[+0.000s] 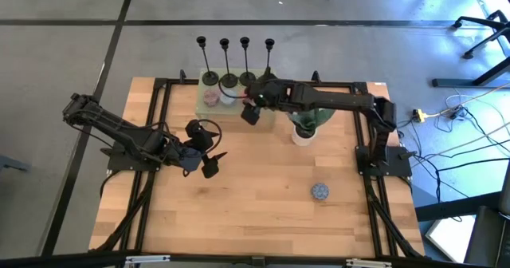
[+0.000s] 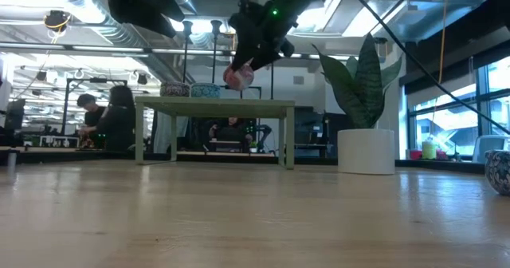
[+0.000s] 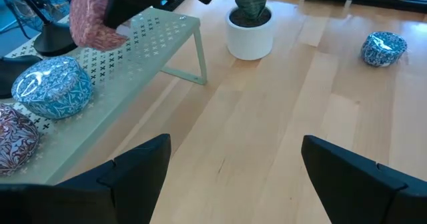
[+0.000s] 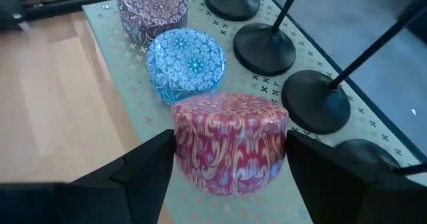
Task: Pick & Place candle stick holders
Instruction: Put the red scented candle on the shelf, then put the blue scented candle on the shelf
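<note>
Four black candlestick holders (image 1: pixel 229 61) stand on their round bases in a row along the far edge of a pale green shelf (image 1: pixel 203 100). Their bases also show in the right wrist view (image 4: pixel 265 47). My right gripper (image 4: pixel 230 154) is over the shelf's near part, shut on a red patterned round tin (image 4: pixel 230 141), next to the holders' bases. It also shows in the low view (image 2: pixel 239 76). My left gripper (image 3: pixel 233 164) is open and empty above the table's middle left (image 1: pixel 209 155), near side of the shelf. My right gripper pinches the red tin between its two fingers, one on each side of the round side wall (image 4: pixel 183 151). The fingers come slanting down from the table's right. The tin (image 2: pixel 239 76) is lifted clear above the shelf top (image 2: pixel 215 102).
A blue tin (image 4: pixel 187 64) and a maroon tin (image 4: pixel 152 7) sit on the shelf beside the held tin. A potted plant in a white pot (image 1: pixel 303 128) stands right of the shelf, under the right arm. Another blue tin (image 1: pixel 319 191) lies on the table's near right.
</note>
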Controlling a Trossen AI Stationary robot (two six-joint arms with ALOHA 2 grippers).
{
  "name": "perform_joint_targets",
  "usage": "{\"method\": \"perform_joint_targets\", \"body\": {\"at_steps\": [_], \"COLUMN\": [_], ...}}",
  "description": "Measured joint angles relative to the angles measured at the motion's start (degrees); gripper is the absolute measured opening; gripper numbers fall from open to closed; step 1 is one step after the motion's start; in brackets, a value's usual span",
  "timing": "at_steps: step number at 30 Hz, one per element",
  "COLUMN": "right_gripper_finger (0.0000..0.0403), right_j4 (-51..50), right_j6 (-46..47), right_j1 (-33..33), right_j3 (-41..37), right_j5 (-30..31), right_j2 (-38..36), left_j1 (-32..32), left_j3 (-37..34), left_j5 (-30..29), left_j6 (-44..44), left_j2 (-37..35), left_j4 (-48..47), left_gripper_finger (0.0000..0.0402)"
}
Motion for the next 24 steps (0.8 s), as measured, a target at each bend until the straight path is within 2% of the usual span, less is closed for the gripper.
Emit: {"method": "perform_joint_targets", "body": {"at_steps": [8,13,20,24], "right_gripper_finger": [0.0281,0.0281,0.0281,0.0288], "right_j4": [-0.04,0.41,-1.33,-2.67], "right_j6": [-0.42,-0.42,-2.55,-5.92], "right_j1": [-0.51,0.17,0.53,1.73], "right_j3": [-0.02,-0.07,-0.07,-0.06], "right_j5": [-0.80,3.23,1.39,4.37], "right_j2": [3.26,3.64,3.61,2.66], "left_j1": [0.00,0.00,0.01,0.00], "left_j3": [0.00,0.00,0.00,0.00], "left_j5": [0.00,0.12,0.26,0.26], "left_j6": [0.00,0.02,0.02,0.02], "left_j2": [0.00,0.00,0.00,0.00], "left_j4": [-0.01,-0.05,-0.04,-0.05], "left_gripper_finger": [0.0336,0.0336,0.0336,0.0336]}}
